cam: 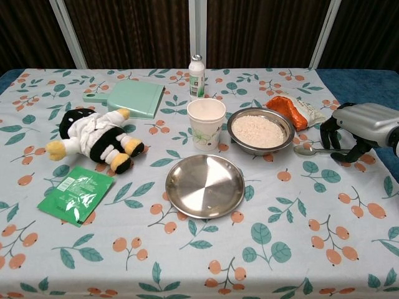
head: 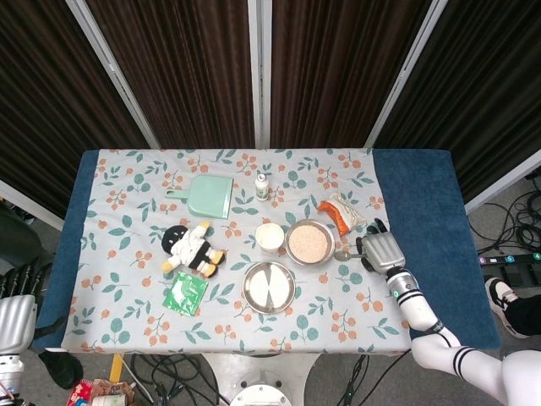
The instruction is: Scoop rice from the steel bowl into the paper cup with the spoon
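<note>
The steel bowl (cam: 260, 131) (head: 309, 243) holds white rice at centre right. A white paper cup (cam: 206, 123) (head: 270, 237) stands upright just left of it. The metal spoon (cam: 310, 150) (head: 342, 255) lies flat on the cloth right of the bowl, its handle pointing toward my right hand (cam: 360, 126) (head: 382, 250). That hand hovers over the handle's end, fingers (cam: 328, 134) curled downward on one side and the thumb on the other. I cannot see it pinching the handle. My left hand shows only in the head view.
An empty steel plate (cam: 205, 185) lies in front of the cup and bowl. An orange-and-white packet (cam: 293, 109) lies behind the spoon. A small bottle (cam: 196, 76), green dustpan (cam: 128, 98), plush toy (cam: 95, 138) and green sachet (cam: 75, 192) sit further left.
</note>
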Available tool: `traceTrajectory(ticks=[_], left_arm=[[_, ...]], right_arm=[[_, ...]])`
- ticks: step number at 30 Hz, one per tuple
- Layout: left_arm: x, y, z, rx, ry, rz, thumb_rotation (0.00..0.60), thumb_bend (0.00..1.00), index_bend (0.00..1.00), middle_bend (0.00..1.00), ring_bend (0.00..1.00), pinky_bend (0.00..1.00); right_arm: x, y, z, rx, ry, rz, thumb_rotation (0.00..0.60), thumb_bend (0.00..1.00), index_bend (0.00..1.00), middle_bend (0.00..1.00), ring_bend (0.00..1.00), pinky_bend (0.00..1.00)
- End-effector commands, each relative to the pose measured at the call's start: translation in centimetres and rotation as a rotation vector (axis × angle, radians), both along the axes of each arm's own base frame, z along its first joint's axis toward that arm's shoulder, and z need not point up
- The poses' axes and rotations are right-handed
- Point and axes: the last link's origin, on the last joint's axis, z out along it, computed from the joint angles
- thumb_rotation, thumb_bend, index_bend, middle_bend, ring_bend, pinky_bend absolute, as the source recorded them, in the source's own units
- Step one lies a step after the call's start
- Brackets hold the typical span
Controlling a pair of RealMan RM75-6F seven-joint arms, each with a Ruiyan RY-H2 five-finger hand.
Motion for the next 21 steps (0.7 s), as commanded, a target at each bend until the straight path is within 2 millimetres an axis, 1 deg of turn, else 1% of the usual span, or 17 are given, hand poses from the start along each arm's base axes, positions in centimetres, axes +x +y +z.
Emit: traceTrajectory(ticks=[1, 7, 9, 11, 13, 16, 19, 21], left_arm=[[0.0, -0.1, 0.0, 0.001, 0.0, 0.001, 0.6, 0.07, 0.18, 0.12, 0.06, 0.04], [-0.1, -0.2, 0.0, 0.006, -0.002, 0.004, 0.6, 0.07, 0.18, 0.12, 0.06, 0.04], [-0.1, -0.3, 0.1, 0.008, -0.003, 0.004, 0.6, 0.07, 0.18, 0.12, 0.06, 0.04], [-0.1, -0.4, 0.1, 0.011, -0.002, 0.001, 0.6, 0.07, 0.18, 0.12, 0.06, 0.04], [-0.1, -0.4, 0.2, 0.014, -0.002, 0.0, 0.6, 0.07, 0.18, 0.12, 0.06, 0.04], [0.0, -0.3, 0.4, 0.02, -0.001, -0.005, 0.6, 0.07, 0.18, 0.12, 0.06, 0.04], [0.0, -0.3, 0.5, 0.027, 0.0, -0.012, 0.6, 0.07, 0.18, 0.12, 0.06, 0.04], [0.0, -0.3, 0.5, 0.031, -0.001, -0.016, 0.6, 0.07, 0.18, 0.12, 0.06, 0.04]], right_arm=[[0.1, 0.0, -0.1, 0.002, 0.002, 0.002, 0.6, 0.29, 0.54, 0.53, 0.19, 0.07], [0.0, 0.0, 0.0, 0.007, 0.002, -0.001, 0.6, 0.33, 0.58, 0.56, 0.21, 0.07], [0.1, 0.0, 0.3, 0.002, -0.002, 0.004, 0.6, 0.33, 0.59, 0.57, 0.22, 0.07], [0.1, 0.1, 1.1, -0.004, -0.002, 0.016, 0.6, 0.33, 0.6, 0.58, 0.23, 0.07], [0.1, 0.1, 2.1, -0.008, 0.012, 0.034, 0.6, 0.33, 0.61, 0.59, 0.24, 0.07], [0.4, 0.1, 4.4, -0.015, 0.047, 0.072, 0.6, 0.34, 0.62, 0.6, 0.24, 0.07], [1.8, -0.4, 6.9, -0.027, 0.062, 0.112, 0.6, 0.33, 0.62, 0.6, 0.24, 0.07], [3.1, -0.8, 7.8, -0.024, 0.067, 0.136, 0.6, 0.33, 0.62, 0.6, 0.24, 0.07]])
